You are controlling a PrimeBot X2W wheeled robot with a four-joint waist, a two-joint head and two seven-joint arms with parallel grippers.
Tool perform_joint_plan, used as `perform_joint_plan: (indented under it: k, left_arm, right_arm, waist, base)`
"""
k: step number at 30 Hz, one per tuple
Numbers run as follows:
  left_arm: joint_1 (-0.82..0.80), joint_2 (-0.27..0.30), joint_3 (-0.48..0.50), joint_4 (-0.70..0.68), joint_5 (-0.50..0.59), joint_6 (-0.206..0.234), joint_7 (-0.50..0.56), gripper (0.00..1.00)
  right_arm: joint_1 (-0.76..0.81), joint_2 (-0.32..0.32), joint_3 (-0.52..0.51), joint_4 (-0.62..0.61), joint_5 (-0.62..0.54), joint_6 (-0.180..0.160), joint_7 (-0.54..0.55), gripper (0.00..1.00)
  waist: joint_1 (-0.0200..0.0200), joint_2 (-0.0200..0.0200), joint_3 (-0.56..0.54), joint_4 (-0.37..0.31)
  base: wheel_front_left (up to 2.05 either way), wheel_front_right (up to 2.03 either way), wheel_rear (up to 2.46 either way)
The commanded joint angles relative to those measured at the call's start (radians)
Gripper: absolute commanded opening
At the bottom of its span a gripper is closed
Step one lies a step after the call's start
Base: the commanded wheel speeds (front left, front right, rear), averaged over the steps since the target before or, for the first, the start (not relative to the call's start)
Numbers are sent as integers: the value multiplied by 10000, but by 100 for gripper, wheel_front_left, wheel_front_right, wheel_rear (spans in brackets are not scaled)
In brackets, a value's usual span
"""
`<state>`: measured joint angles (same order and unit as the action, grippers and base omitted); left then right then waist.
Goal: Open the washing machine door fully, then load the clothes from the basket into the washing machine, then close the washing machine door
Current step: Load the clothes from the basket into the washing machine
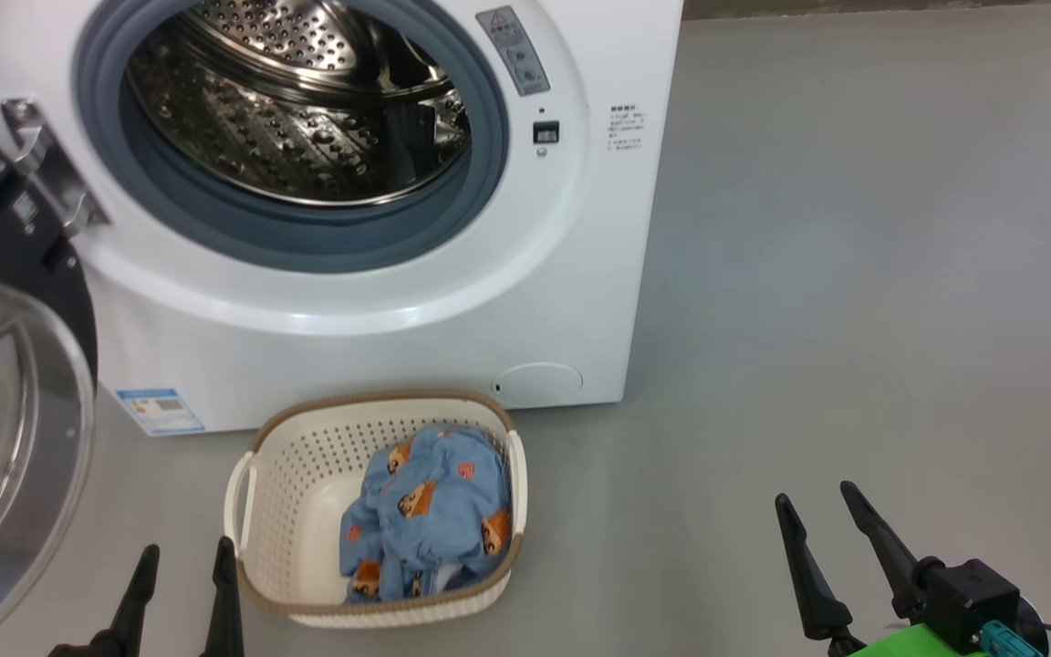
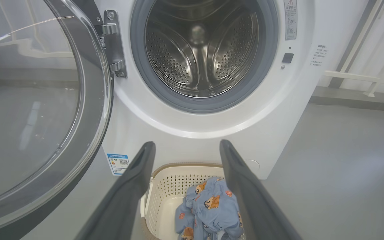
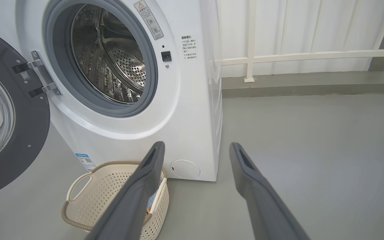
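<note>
**Progress.** Step one appears complete. The washing machine door (image 1: 5,383) stands swung wide on its hinge (image 1: 46,169) at the 9 o'clock side of the washing machine (image 1: 379,301). I cannot confirm that it is at its full stop. The steel drum (image 1: 306,100) is exposed inside the blue-grey gasket (image 1: 306,239), and I see no fabric in it. I judge step two not yet begun, since the clothes (image 1: 430,516) lie in the basket (image 1: 306,465). Loading and closing the door are both outstanding.

**Grippers.** My left gripper (image 1: 189,545) sits at 7 o'clock in the head view, just beside the basket's near left corner. Its fingers are spread and hold nothing. My right gripper (image 1: 814,491) sits at 4 o'clock over bare floor (image 1: 854,274), well apart from the basket. It is likewise spread wide and empty.

**Location of the load.** The basket rests on the floor at 6 o'clock below the drum opening, near the foot of the machine. It lies between the blue label sticker (image 1: 159,411) and the round filter cap (image 1: 536,383).

**Condition of the load.** The clothes are one crumpled, light blue bundle printed with small orange and brown cartoon figures. They are heaped against the basket's 3 to 5 o'clock wall, which leaves the 9 o'clock half of the basket bottom bare. The folds overlap, so I cannot count the garments. The bundle lies below the brown rim, and nothing hangs over the edge.
</note>
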<state>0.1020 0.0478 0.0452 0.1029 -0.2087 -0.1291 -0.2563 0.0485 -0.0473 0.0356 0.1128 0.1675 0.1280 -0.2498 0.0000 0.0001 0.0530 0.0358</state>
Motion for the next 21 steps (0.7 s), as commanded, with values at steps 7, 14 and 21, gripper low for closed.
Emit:
perform_joint_plan:
  k: [7,14,21]
  left_arm:
    - [-645,93,682,-444,-4,-15,-55,100]
    - [-658,49,895,-336,-47,-15,-55,100]
    - [-695,36,849,-265,-102,-15,-55,100]
  right_arm:
    - [-473,-29,224,-202,-8,27,-120,100]
    - [-562,-29,254,-184,-1,27,-120,100]
    - [-596,-29,277,-143,10,27,-120,100]
  waist:
    - [0,-1,208,89]
    - [0,-1,363,133]
    - [0,-1,425,149]
  base:
    - [200,-185,-15]
    - [103,-103,0]
    - [21,-21,0]
